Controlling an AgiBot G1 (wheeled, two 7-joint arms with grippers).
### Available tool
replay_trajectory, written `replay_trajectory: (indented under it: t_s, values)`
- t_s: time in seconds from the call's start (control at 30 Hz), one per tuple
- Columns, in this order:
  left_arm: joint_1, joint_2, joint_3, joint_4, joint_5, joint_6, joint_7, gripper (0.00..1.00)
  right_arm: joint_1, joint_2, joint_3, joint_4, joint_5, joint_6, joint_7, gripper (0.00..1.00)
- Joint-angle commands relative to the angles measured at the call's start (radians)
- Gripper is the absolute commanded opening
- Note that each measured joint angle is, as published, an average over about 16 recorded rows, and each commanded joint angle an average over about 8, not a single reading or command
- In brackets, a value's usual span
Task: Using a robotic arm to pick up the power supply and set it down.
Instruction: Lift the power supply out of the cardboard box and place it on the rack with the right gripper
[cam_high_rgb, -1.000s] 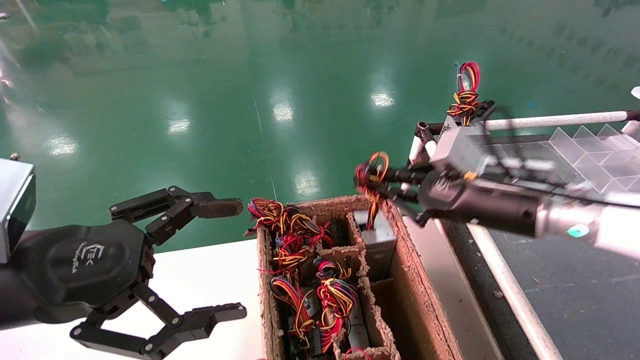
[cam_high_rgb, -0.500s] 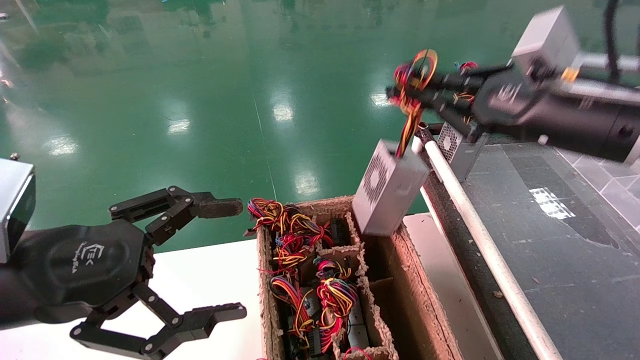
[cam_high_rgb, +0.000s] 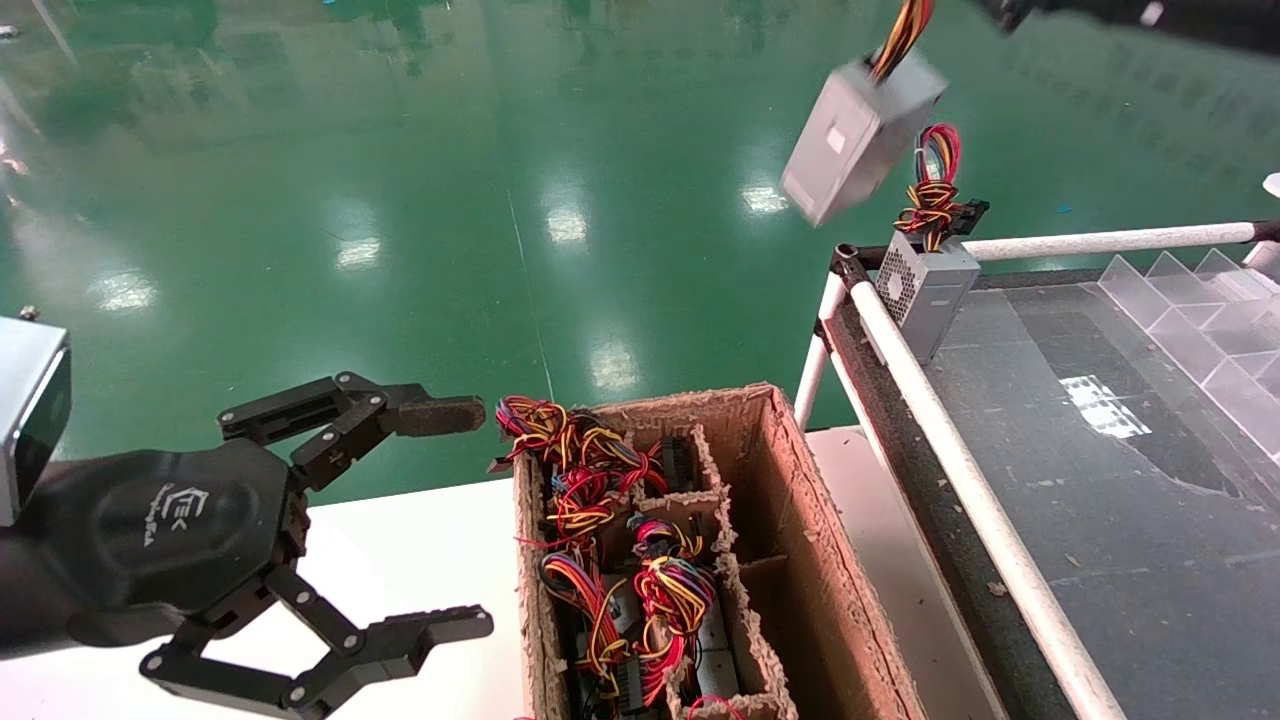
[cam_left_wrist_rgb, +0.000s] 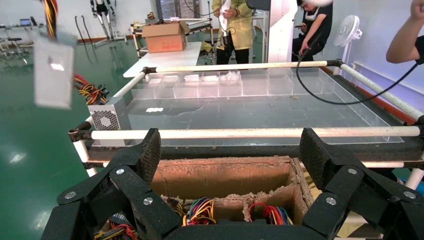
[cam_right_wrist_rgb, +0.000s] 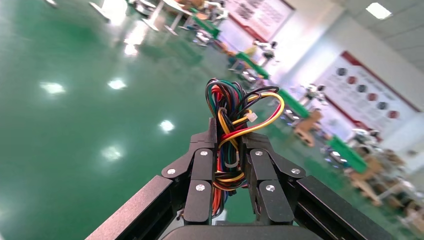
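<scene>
Nearest to me, my left gripper (cam_high_rgb: 330, 560) hangs parked over the near left part of the white table (cam_high_rgb: 420, 560), its black linkage fingers spread wide with nothing between them; I judge it idle, kept clear of the work; just beyond it, at the table's right side, stands the cardboard box (cam_high_rgb: 790, 530), its left cells crammed with dark units and red-yellow wire tangles (cam_high_rgb: 600, 560), its right-hand compartment showing bare cardboard, which I take to be the slot the lifted unit came from; to the right runs the conveyor frame (cam_high_rgb: 940, 450) with white rails and a dark belt; at its far left corner a second grey box with a vent face (cam_high_rgb: 925, 285) sits upright, wire loop on top, and clear plastic dividers (cam_high_rgb: 1200, 310) line the far right edge; farthest and highest, the power supply (cam_high_rgb: 858, 135) dangles tilted in the air above that far corner, touching nothing below; my right gripper (cam_right_wrist_rgb: 230, 175), out of the head view, is clamped narrowly on the wire bundle (cam_right_wrist_rgb: 232, 127), so the box hangs by its cable, probably because that was the only part reachable in the tight cell; I judge a swinging load the main risk when setting it down.
</scene>
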Motion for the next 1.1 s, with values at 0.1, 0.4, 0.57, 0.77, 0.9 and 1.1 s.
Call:
replay_trajectory:
  t_s: [0.1, 0.4, 0.57, 0.77, 0.9, 1.1]
  values:
    - [0.000, 0.000, 0.000, 0.000, 0.000, 0.000, 0.000, 1.00, 0.092, -0.015, -0.004, -0.119, -0.025, 0.012, -0.073, 0.00]
    - [0.000, 0.000, 0.000, 0.000, 0.000, 0.000, 0.000, 1.00, 0.208, 0.040, 0.003, -0.317, -0.039, 0.021, -0.176, 0.00]
    - [0.000, 0.000, 0.000, 0.000, 0.000, 0.000, 0.000, 1.00, 0.226, 0.108, 0.005, -0.375, -0.040, -0.032, -0.225, 0.00]
    - [0.000, 0.000, 0.000, 0.000, 0.000, 0.000, 0.000, 1.00, 0.216, 0.181, -0.007, -0.422, -0.059, -0.075, -0.290, 0.00]
    - [0.000, 0.000, 0.000, 0.000, 0.000, 0.000, 0.000, 1.00, 0.197, 0.204, -0.019, -0.456, -0.078, -0.074, -0.314, 0.00]
    - [0.000, 0.000, 0.000, 0.000, 0.000, 0.000, 0.000, 1.00, 0.158, 0.211, -0.028, -0.505, -0.091, -0.089, -0.316, 0.00]
